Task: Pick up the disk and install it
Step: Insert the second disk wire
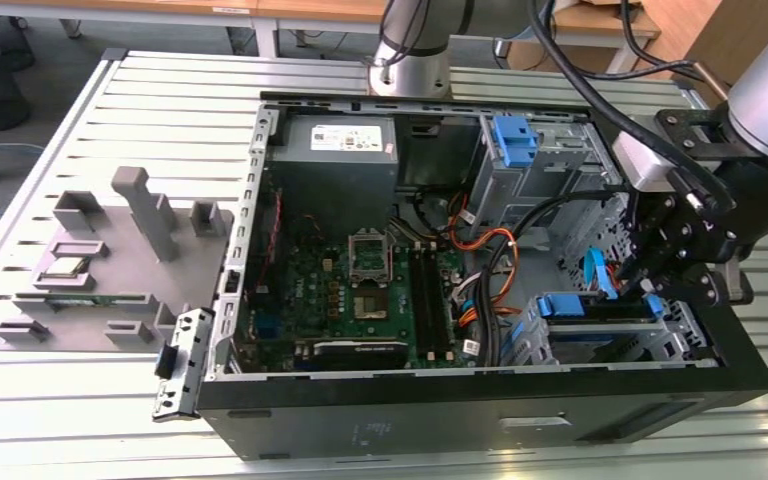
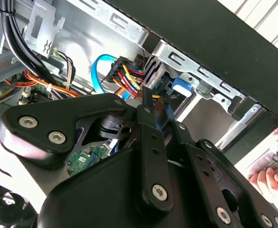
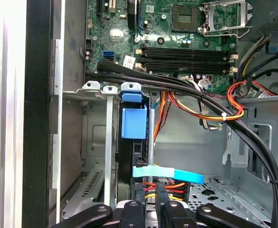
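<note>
We see the open computer case [image 1: 491,400] lying on its side on the slatted metal worktop [image 1: 157,90], and we place all other things relative to this case. The tool [image 1: 658,285] hangs inside the case, at the corner on the exterior view's right, just above the lower drive cage. We cannot tell how far the tool is open, and we also cannot tell if it holds anything. The disk [image 1: 582,306] sits in this drive cage inside the case, and its blue carrier front shows directly beside the tool. In the first wrist view the disk [image 3: 133,122] stands edge-on in the cage slot with the blue tab toward the motherboard [image 3: 177,33], and the tool [image 3: 151,209] is close to its far end, where a light blue flat cable [image 3: 167,174] and a bundle of red, orange and yellow wires [image 3: 234,107] pass. In the second wrist view the tool [image 2: 151,97] points at a connector with coloured wires at the case wall. Another blue bracket [image 1: 514,138] sits in the upper bay of the case, next to the grey power supply [image 1: 335,140]. Outside the case, on the exterior view's left, a grey fixture plate [image 1: 104,260] lies on the worktop. A person's hand [image 2: 272,178] is just outside the case edge.
</note>
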`<state>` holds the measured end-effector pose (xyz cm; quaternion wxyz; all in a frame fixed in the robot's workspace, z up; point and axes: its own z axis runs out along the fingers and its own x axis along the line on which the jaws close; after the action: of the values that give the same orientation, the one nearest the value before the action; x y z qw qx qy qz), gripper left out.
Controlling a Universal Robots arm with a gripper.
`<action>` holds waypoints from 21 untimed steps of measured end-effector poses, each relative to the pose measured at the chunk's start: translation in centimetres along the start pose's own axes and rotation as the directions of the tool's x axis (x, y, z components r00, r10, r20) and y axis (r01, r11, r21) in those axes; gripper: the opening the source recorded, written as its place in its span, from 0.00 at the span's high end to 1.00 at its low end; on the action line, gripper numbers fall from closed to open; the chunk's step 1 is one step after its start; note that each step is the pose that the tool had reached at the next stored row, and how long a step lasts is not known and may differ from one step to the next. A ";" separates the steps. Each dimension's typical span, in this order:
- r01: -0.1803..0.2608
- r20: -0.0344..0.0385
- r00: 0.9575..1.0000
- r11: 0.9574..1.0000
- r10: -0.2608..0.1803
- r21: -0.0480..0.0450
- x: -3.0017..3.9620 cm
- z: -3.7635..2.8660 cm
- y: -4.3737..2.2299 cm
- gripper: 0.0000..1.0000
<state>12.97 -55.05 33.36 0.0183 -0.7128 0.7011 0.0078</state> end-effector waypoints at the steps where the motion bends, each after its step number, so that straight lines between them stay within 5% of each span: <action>1: 0.000 0.000 1.000 1.000 0.000 0.000 0.00 -0.01 0.00 0.76; 13: 0.000 0.000 1.000 1.000 0.000 0.000 -0.06 -1.66 -0.02 0.76; 21: 0.000 0.000 1.000 1.000 0.000 0.000 -0.06 -1.70 -0.02 0.78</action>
<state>12.97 -55.05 35.06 0.0182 -0.7127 0.7012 0.0076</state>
